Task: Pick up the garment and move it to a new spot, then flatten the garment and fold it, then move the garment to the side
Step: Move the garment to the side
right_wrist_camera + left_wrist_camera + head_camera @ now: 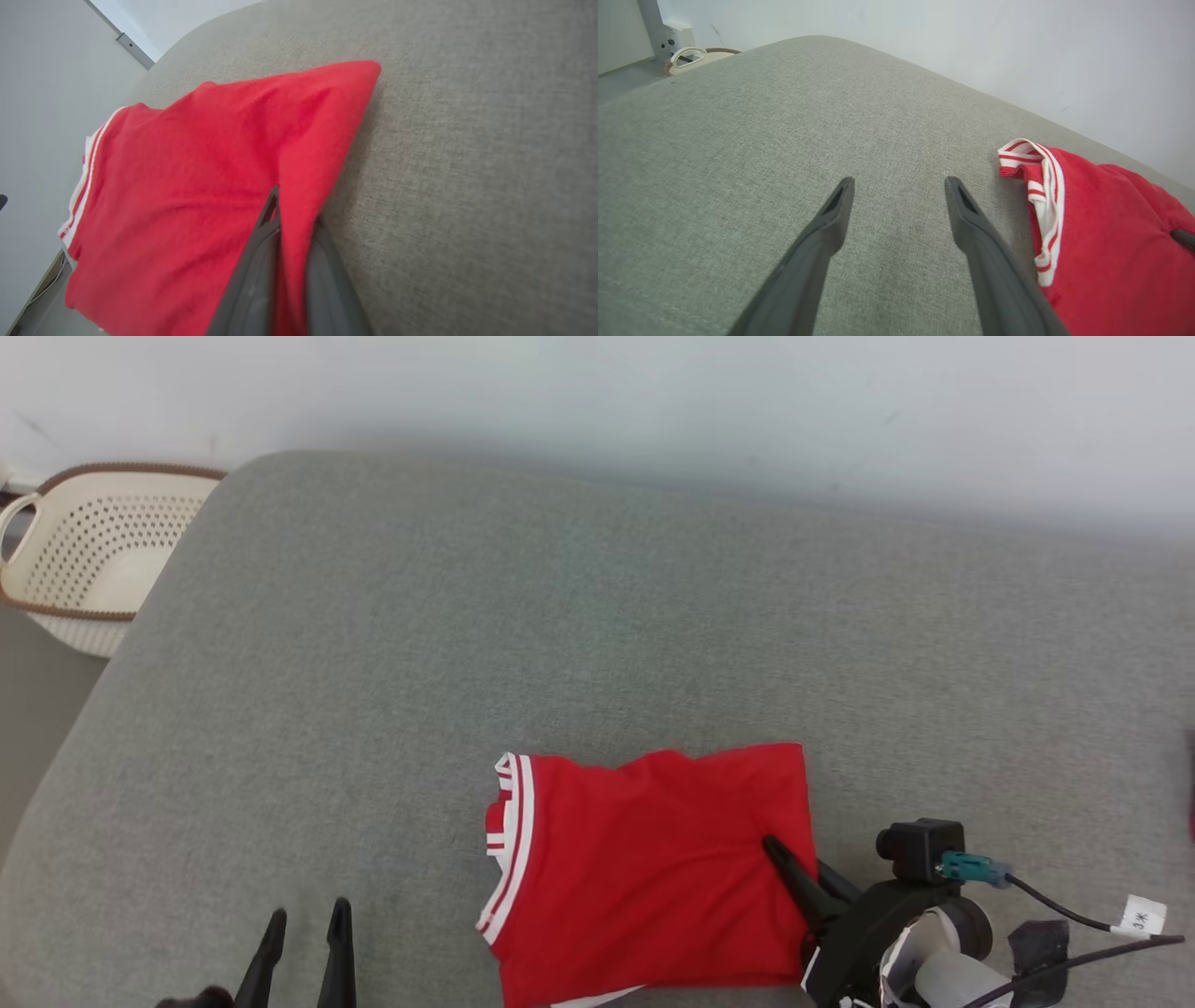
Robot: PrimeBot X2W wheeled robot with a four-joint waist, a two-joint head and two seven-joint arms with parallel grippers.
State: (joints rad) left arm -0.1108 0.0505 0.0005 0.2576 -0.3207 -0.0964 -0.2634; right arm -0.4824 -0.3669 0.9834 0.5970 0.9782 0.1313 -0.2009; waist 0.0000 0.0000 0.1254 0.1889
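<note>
Closest to the head camera, at the bottom right, the right tool (792, 859) reaches up and to the left from its black wrist mount, where a dark cable carries a small white tag (1144, 917). Its two dark fingers are pinched nearly together on the right-hand edge of the garment (653, 868). In the right wrist view a raised fold of the red cloth (187, 186) runs between the fingers, one above the fabric and one beneath it. At the bottom left the left tool (310, 910) points up the view with its fingers spread wide and nothing between them, over bare grey upholstery. It stands apart from the garment, which lies to its right. The garment is a red piece with red-and-white striped trim along its left edge, folded into a rough rectangle. It lies on the near part of the grey cushion (560, 616), a little right of centre. Beyond it the cushion stretches bare to a pale wall (653, 392). Off the cushion's far left corner sits a cream perforated basket (93, 551) with a brown rim.
</note>
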